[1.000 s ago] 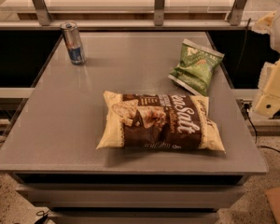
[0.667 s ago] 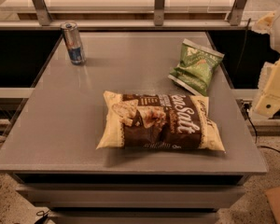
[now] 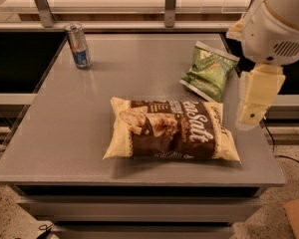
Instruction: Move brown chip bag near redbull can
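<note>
The brown chip bag (image 3: 172,131) lies flat near the front middle of the grey table (image 3: 65,128), with its "Salt" lettering facing up. The redbull can (image 3: 78,46) stands upright at the table's far left corner, well apart from the bag. My gripper (image 3: 254,101) hangs from the white arm at the right edge of the table, just right of and above the bag's right end, not touching it and holding nothing.
A smaller green bag (image 3: 209,71) lies at the far right of the table, just left of my arm. A metal rail with posts (image 3: 169,6) runs behind the table. The floor shows below the front edge.
My arm has moved left and further into view, from the right edge of the picture to beside the bag's right end. The bags and the can have not moved.
</note>
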### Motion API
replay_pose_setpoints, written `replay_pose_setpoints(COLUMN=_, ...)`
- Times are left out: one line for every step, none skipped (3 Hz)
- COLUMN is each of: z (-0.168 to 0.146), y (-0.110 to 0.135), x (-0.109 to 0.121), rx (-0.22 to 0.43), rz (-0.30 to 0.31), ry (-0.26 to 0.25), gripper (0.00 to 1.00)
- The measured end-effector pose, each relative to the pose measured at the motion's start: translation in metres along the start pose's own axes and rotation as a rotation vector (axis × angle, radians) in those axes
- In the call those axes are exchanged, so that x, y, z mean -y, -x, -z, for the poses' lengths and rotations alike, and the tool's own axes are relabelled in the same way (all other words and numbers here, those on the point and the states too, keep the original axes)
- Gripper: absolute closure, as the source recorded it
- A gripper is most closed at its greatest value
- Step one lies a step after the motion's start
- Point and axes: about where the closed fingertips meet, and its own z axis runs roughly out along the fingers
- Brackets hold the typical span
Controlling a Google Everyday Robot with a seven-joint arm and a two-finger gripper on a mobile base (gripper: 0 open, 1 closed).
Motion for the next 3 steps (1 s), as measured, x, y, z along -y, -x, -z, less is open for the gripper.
replay_pose_setpoints(z=-0.027, y=0.029, x=-0.005, rx=-0.016, rz=0.101, ry=0.059, gripper=0.00)
replay_pose_setpoints(z=-0.059, y=0.049, x=-0.007, rx=-0.036, rz=0.169, ry=0.121, gripper=0.00)
replay_pose_setpoints(z=-0.081, y=0.066, x=-0.008, rx=-0.048, rz=0.221, ry=0.166, gripper=0.00)
